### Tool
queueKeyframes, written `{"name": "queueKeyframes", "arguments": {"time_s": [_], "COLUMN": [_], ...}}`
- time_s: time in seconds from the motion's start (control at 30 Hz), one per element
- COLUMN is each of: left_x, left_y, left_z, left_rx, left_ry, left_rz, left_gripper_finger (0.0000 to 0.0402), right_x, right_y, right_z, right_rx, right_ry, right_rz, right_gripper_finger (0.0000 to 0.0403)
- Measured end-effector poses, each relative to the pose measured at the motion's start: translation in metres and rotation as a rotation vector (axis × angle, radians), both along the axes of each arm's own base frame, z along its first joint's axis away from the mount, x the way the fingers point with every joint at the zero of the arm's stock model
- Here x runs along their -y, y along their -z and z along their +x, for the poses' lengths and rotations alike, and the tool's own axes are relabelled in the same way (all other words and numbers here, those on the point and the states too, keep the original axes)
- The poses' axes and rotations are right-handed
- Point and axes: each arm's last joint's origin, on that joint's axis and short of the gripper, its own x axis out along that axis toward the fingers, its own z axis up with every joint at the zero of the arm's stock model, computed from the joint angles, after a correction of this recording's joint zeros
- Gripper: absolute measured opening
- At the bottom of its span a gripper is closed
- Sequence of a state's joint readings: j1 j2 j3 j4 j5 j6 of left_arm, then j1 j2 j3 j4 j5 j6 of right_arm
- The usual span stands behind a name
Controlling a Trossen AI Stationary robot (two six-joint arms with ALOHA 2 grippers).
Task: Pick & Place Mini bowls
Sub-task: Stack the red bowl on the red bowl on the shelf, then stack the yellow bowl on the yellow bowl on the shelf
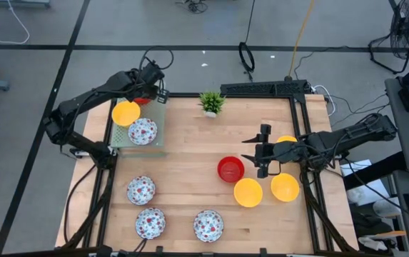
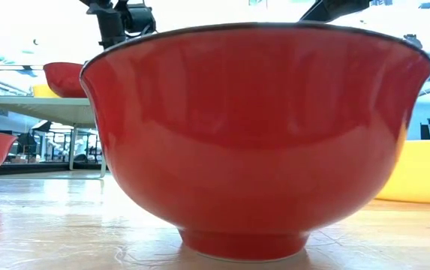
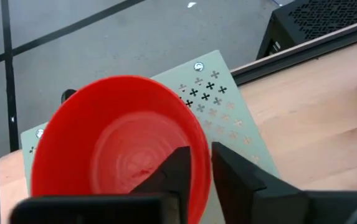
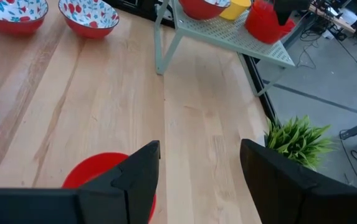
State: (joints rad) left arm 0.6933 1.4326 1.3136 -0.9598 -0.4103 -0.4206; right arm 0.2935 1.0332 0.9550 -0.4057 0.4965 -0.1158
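Here the left hand (image 1: pixel 149 91) sits at the far-left corner of the counter (image 1: pixel 190 171), over a perforated pale-green rack (image 1: pixel 163 132). Its fingers straddle the rim of a glossy red mini bowl (image 3: pixel 113 146), one inside and one outside; they look slightly parted, and I cannot tell whether they clamp the rim or have just let go. The bowl stands upright on the rack at its far corner, with a yellow bowl (image 1: pixel 125 113) and a floral bowl (image 1: pixel 143 131) just beside it toward 6 o'clock.

The right hand (image 1: pixel 261 151) hovers with fingers wide apart and empty. A second red bowl (image 1: pixel 230 169) lies just beside it toward 8 o'clock, rim up and round, so no long axis matters. I judge the right arm far nearer to it. Two yellow bowls (image 1: pixel 248 193) stand near at 6 o'clock.
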Motion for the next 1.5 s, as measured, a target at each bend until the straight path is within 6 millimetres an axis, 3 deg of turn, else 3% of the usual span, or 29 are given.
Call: {"name": "queueKeyframes", "arguments": {"time_s": [0.33, 0.57, 0.73, 1.0, 1.27, 1.5], "left_x": [0.004, 0.022, 0.042, 0.083, 0.126, 0.158], "left_y": [-0.008, -0.037, -0.049, -0.053, -0.061, -0.063], "left_z": [-0.003, 0.001, 0.017, 0.048, 0.066, 0.073], "left_rx": [0.028, 0.263, 0.402, 0.486, 0.574, 0.595], "left_ry": [0.015, 0.173, 0.33, 0.549, 0.724, 0.841], "left_rz": [0.018, 0.031, 0.035, 0.023, 0.04, 0.021], "left_gripper_finger": [0.0142, 0.0152, 0.0144, 0.0142, 0.0143, 0.0143], "right_x": [0.0, 0.003, 0.007, 0.011, 0.025, 0.046], "right_y": [0.0, 0.013, 0.027, 0.045, 0.085, 0.103], "right_z": [0.0, -0.009, -0.025, -0.042, -0.046, -0.052], "right_rx": [0.0, -0.113, -0.257, -0.446, -0.597, -0.615], "right_ry": [0.007, 0.116, 0.275, 0.591, 0.797, 0.96], "right_rz": [0.01, 0.125, 0.244, 0.552, 0.579, 0.591], "right_gripper_finger": [0.021, 0.021, 0.021, 0.021, 0.021, 0.021]}}
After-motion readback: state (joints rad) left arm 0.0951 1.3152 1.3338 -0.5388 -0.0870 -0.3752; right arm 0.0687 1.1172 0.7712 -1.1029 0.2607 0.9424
